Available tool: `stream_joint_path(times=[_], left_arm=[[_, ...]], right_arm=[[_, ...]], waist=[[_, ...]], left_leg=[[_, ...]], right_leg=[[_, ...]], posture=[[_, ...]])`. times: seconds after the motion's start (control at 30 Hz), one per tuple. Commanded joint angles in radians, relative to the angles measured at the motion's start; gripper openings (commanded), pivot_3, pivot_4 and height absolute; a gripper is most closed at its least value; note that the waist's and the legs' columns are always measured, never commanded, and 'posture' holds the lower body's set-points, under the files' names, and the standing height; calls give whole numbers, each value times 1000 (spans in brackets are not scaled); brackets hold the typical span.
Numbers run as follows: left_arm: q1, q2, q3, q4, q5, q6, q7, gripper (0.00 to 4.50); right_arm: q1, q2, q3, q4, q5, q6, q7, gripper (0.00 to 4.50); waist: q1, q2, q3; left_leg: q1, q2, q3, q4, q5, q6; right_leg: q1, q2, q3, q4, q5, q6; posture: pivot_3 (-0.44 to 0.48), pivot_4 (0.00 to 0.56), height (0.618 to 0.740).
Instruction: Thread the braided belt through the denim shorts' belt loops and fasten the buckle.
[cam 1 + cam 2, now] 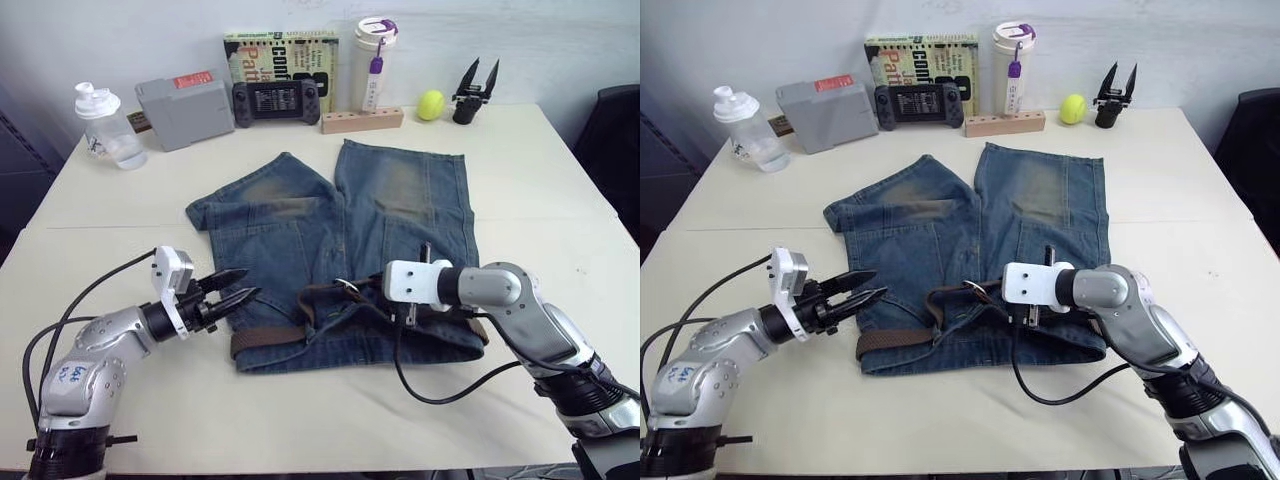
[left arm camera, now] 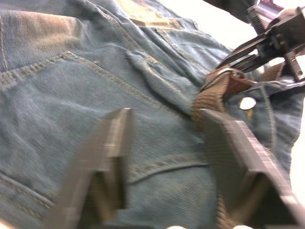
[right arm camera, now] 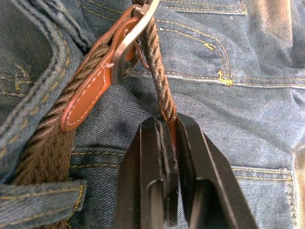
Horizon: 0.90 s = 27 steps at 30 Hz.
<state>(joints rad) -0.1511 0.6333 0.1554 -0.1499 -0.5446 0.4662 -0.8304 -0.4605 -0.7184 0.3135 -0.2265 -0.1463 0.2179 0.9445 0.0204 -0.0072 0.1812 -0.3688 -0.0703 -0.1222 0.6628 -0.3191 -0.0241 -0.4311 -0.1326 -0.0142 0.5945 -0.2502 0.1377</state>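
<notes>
The denim shorts [image 1: 330, 230] lie flat on the white table [image 1: 540, 190], waistband nearest me. The braided belt [image 1: 265, 340] runs along the waistband, under a belt loop [image 3: 43, 195]. Its buckle [image 3: 131, 40] lies at the waistband's middle, with the belt's free end passing through it. My right gripper [image 3: 167, 126] is shut on that free end just past the buckle. My left gripper [image 1: 250, 281] hovers open at the waistband's left end, its fingers [image 2: 114, 143] spread over bare denim, apart from the belt.
Along the far edge stand a shaker bottle [image 1: 105, 125], a grey box [image 1: 185, 110], a game console [image 1: 277, 100], a book [image 1: 285, 55], a white tumbler [image 1: 372, 60], a wooden block [image 1: 362, 120], a tennis ball [image 1: 430, 104] and a spare black gripper [image 1: 478, 90].
</notes>
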Motion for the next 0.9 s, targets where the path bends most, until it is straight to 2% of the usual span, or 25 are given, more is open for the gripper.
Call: stream_joint_path(times=[0.03,0.23,0.33,0.43,0.63,0.77,0.9], left_arm=[[-49,14,-83,88,109,-104,-57,1910],[-182,-48,-190,260,196,-178,-100,1910],[-210,-55,-232,334,239,-200,-134,1157],[-192,-30,-293,369,309,-264,-188,60],[-175,-12,-336,418,385,-347,-196,60],[-168,-10,-335,421,397,-378,-185,60],[-170,-15,-332,434,416,-419,-165,60]], right_arm=[[-1,7,-5,-17,-9,-13,-9,0],[9,7,-26,-43,-13,5,-20,0],[24,-2,-50,-73,-9,17,-30,0],[46,-23,-110,-116,3,34,-49,0],[111,-24,-330,-179,90,64,-117,0],[158,-68,-501,-166,180,14,-102,0],[185,-100,-583,-176,254,11,-76,0]], waist=[[0,0,0],[1,0,0],[-1,0,0],[-3,0,0],[0,2,-1],[1,2,-1],[1,3,-2]], left_leg=[[0,0,0,0,0,0],[0,0,0,0,0,0],[0,0,0,0,0,0],[-1,0,1,0,0,0],[2,0,2,0,0,0],[2,0,2,0,-1,1],[4,1,4,0,-1,2]], right_leg=[[0,0,0,0,0,0],[0,0,0,1,0,0],[-1,0,0,1,0,0],[-2,0,0,1,0,0],[1,0,1,1,0,0],[1,-1,1,0,0,0],[2,0,2,1,0,0]], posture=[[0,150,705],[0,150,705],[0,150,705],[0,150,705],[0,150,705],[0,150,705],[0,150,705]])
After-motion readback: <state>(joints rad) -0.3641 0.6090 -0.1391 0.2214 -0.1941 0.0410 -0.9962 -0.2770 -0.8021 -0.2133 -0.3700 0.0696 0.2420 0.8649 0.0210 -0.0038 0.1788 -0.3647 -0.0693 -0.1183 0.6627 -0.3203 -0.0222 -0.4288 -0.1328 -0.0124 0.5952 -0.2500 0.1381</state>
